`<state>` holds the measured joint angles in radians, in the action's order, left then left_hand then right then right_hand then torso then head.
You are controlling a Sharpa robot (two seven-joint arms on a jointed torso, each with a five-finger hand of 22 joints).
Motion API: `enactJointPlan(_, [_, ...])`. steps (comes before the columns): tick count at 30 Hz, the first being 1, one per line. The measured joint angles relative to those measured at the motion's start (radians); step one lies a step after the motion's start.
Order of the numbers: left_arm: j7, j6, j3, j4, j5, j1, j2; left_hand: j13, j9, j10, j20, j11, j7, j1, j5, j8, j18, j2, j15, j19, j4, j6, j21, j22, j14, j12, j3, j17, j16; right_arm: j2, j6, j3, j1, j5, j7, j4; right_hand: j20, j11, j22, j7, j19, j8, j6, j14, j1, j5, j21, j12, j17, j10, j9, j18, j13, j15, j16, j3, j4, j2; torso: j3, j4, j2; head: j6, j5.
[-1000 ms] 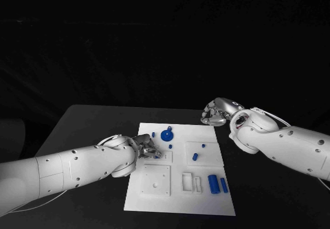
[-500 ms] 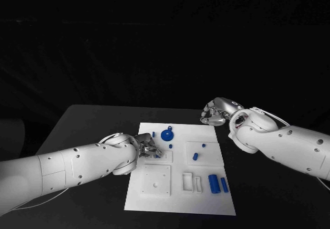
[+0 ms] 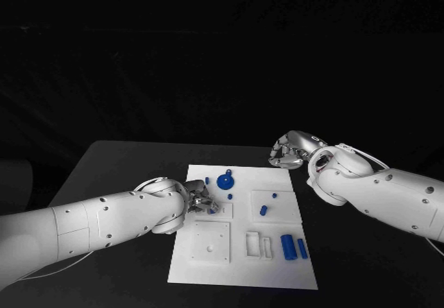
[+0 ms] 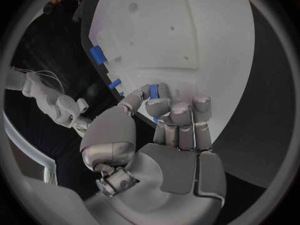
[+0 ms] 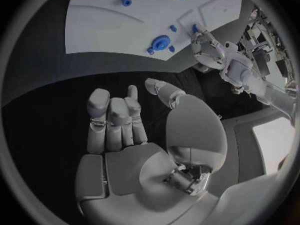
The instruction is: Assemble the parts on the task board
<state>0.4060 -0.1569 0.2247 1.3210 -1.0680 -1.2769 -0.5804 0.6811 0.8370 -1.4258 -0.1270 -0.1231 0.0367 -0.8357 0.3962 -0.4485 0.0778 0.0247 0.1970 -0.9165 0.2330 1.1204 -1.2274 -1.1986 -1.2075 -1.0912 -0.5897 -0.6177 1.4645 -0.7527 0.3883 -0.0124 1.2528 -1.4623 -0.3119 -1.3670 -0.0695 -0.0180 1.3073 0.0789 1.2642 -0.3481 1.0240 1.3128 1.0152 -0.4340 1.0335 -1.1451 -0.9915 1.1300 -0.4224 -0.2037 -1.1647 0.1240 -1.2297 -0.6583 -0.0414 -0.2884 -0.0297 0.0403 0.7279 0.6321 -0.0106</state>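
The white task board point(image 3: 242, 269) lies in the middle of the black table. My left hand point(image 3: 200, 199) is low over the board's left edge and pinches a small blue part point(image 4: 154, 91) between thumb and a finger, close to the board's surface point(image 4: 187, 35). On the board lie a blue gear point(image 3: 225, 182), a small blue peg point(image 3: 274, 194), a short blue piece point(image 3: 263, 210) and two blue cylinders point(image 3: 287, 246). My right hand point(image 3: 289, 154) hovers off the board's far right corner, fingers loosely bent and holding nothing; below its palm point(image 5: 125, 135) is bare table.
A raised white square block point(image 3: 210, 242) and narrow white slots point(image 3: 257, 245) stand on the board's near half. The gear point(image 5: 160, 42) and my left hand point(image 5: 212, 52) appear beyond my right hand's fingers. Black table surrounds the board.
My left arm has edged slightly further over the board's left edge, still pinching the blue part. The right hand has stayed in place.
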Motion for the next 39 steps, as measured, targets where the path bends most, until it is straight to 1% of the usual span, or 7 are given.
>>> enactJointPlan(12, [0.004, 0.02, -0.003, 0.002, 0.001, -0.005, -0.002, -0.001, -0.004, 0.004, 0.0, 0.004, 0.0, 0.0, 0.001, 0.004, 0.0, 0.0, 0.0, 0.0, 0.0, 0.0, 0.0, 0.002, 0.0, 0.0, 0.0, 0.001, 0.0, 0.0, -0.001, 0.0, 0.0, 0.0, 0.0, 0.001, 0.0, 0.0, 0.0, 0.0, 0.0, 0.0, 0.0, 0.0, 0.0, -0.001, 0.0, 0.0, 0.0, 0.0, 0.0, 0.0, 0.0, 0.0, 0.0, 0.0, 0.0, 0.0, -0.0007, 0.0007, 0.0, -0.003, 0.001])
enactJointPlan(14, [0.006, 0.029, -0.01, 0.001, 0.002, -0.004, -0.001, -0.003, -0.004, 0.004, 0.0, 0.004, 0.0, 0.0, -0.007, 0.004, 0.0, 0.0, 0.0, 0.0, 0.0, 0.0, 0.0, 0.004, 0.0, 0.0, 0.0, 0.002, 0.0, 0.0, -0.001, 0.0, 0.0, 0.0, 0.0, 0.001, 0.0, 0.0, 0.001, 0.0, 0.0, 0.0, 0.0, 0.0, 0.0, -0.001, 0.0, 0.0, 0.0, 0.0, 0.0, 0.0, 0.0, 0.0, 0.0, 0.0, 0.0, 0.0, -0.0007, 0.001, 0.0, -0.003, 0.001])
enactJointPlan(15, [0.007, 0.035, -0.015, 0.0, 0.003, -0.005, 0.0, -0.004, -0.004, 0.004, 0.0, 0.004, 0.0, 0.0, -0.017, 0.004, 0.0, 0.0, 0.0, 0.0, 0.0, 0.0, 0.0, 0.005, 0.0, 0.0, 0.0, 0.003, 0.0, 0.0, -0.001, 0.0, 0.0, 0.0, 0.0, 0.001, 0.0, 0.0, 0.001, 0.0, 0.0, 0.0, 0.0, 0.0, 0.0, -0.001, 0.0, 0.0, 0.0, 0.0, 0.0, 0.0, 0.0, 0.0, 0.0, 0.0, 0.0, 0.0, -0.0006, 0.0011, 0.0, -0.004, 0.001])
enactJointPlan(23, [0.018, 0.09, -0.019, -0.013, 0.011, -0.013, 0.01, -0.014, -0.004, 0.007, 0.004, 0.007, 0.0, 0.0, -0.088, 0.002, 0.0, 0.0, 0.0, 0.011, 0.001, 0.0, -0.004, 0.014, 0.0, 0.0, -0.001, 0.01, 0.0, 0.003, -0.003, 0.0, 0.0, 0.001, 0.0, 0.003, 0.0, 0.0, 0.001, 0.0, 0.0, 0.0, 0.0, 0.0, 0.0, -0.001, 0.0, 0.0, 0.0, 0.0, 0.0, 0.0, 0.0, 0.0, 0.0, 0.0, 0.0, 0.0, 0.0, 0.0011, 0.0, -0.004, -0.001])
enactJointPlan(27, [0.023, 0.112, -0.021, -0.018, 0.017, -0.016, 0.013, -0.022, -0.006, 0.007, 0.005, 0.007, 0.0, 0.0, -0.146, 0.005, 0.0, 0.0, 0.0, 0.02, 0.015, 0.0, -0.007, 0.02, 0.0, 0.008, -0.015, 0.016, -0.005, 0.003, -0.003, 0.0, 0.0, 0.001, 0.0, 0.003, 0.0, -0.002, 0.001, 0.0, 0.0, 0.0, 0.0, 0.0, 0.0, -0.001, 0.0, 0.0, 0.0, -0.002, 0.0, 0.0, 0.0, 0.0, 0.0, 0.0, 0.0, 0.0, 0.0001, 0.0006, 0.0, -0.004, -0.001])
enactJointPlan(33, [0.033, 0.14, -0.021, -0.033, 0.024, -0.021, 0.02, -0.029, -0.006, 0.01, 0.005, 0.01, 0.0, -0.002, -0.183, 0.01, 0.0, 0.002, 0.0, 0.02, 0.016, 0.0, -0.008, 0.025, 0.0, 0.016, -0.016, 0.02, -0.005, 0.002, -0.005, 0.0, 0.0, 0.001, 0.0, 0.005, 0.0, -0.002, 0.001, 0.0, 0.0, 0.0, 0.0, 0.0, 0.0, -0.001, 0.0, 0.0, -0.001, -0.002, 0.0, 0.0, 0.0, 0.0, 0.0, 0.0, 0.0, 0.0, 0.0003, -0.0001, 0.0, -0.004, -0.001])
enactJointPlan(39, [0.038, 0.16, -0.02, -0.045, 0.03, -0.029, 0.027, -0.032, -0.004, 0.01, 0.005, 0.01, 0.0, -0.009, -0.196, 0.015, 0.0, 0.003, 0.0, 0.02, 0.016, 0.0, -0.008, 0.028, 0.0, 0.016, -0.016, 0.023, -0.009, 0.003, -0.006, 0.0, 0.0, 0.001, 0.0, 0.005, 0.002, -0.002, 0.001, 0.0, 0.002, 0.0, 0.0, 0.0, 0.0, -0.001, 0.0, 0.0, -0.001, -0.002, 0.0, 0.0, 0.0, 0.0, 0.0, 0.0, 0.0, 0.0, 0.0004, 0.0, 0.0, -0.005, 0.0])
